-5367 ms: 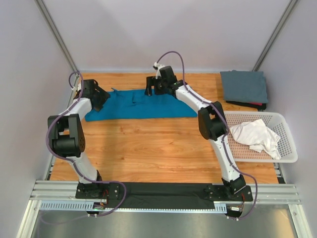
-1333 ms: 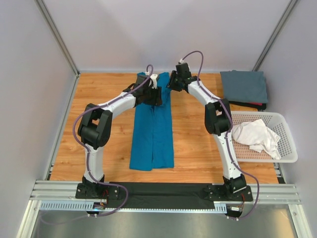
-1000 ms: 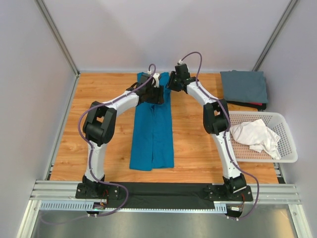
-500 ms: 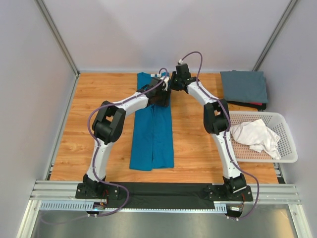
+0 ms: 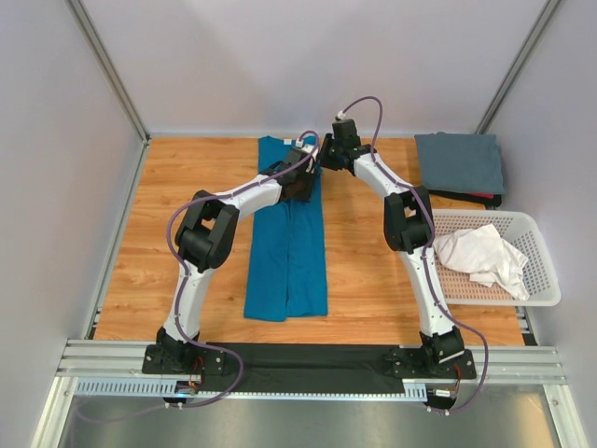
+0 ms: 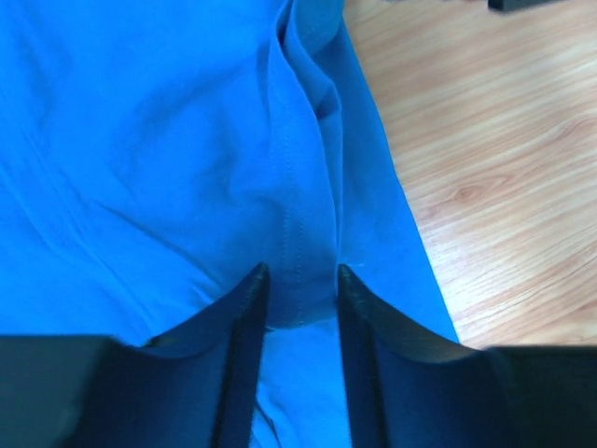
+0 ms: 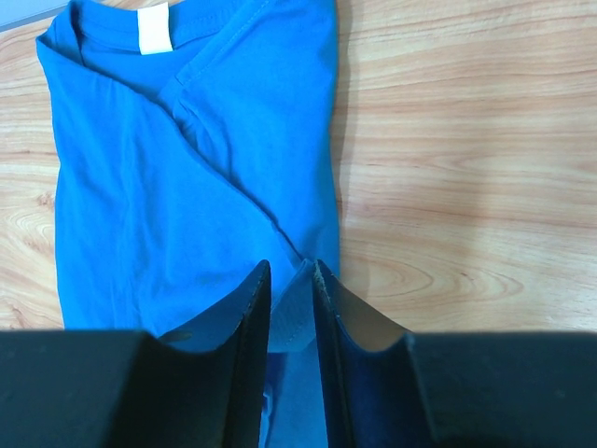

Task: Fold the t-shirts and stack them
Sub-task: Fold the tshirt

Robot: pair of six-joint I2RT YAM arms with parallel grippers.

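Grippers: there were two, one on each arm, both out near the far end of the table [image 5: 382, 271].
Left one: the left gripper [image 6: 298, 273] had its two black fingers [image 6: 244, 322] close together. They were closing on a raised fold of the teal-blue shirt [image 6: 140, 140], right on a stitched seam.
Right one: the right gripper [image 7: 291, 266] had its two fingers even closer together. They stood part open over the same shirt close to its side edge, where a folded-in flap ended.
How they sat: seen from above, the two grippers were just beside each other, both on the far right part of that shirt.
Shirts: I counted at least four, with more folded under the grey one.
Teal-blue one: it lay flat on the wood as one long narrow strip, running from the far edge of the table toward the arms' bases. Its collar was at the far end, and one small white tag [image 7: 154, 30] showed inside it.
Grey one: the grey shirt [image 5: 459, 161] lay folded in a neat square in the far right corner, well apart from the teal-blue shirt.
White one: the white shirt [image 5: 480, 254] sat crumpled in a heap inside the basket [image 5: 494, 301].
Baskets: just one, white and full of little holes, at the right edge of the table and nearer to me than the grey shirt.
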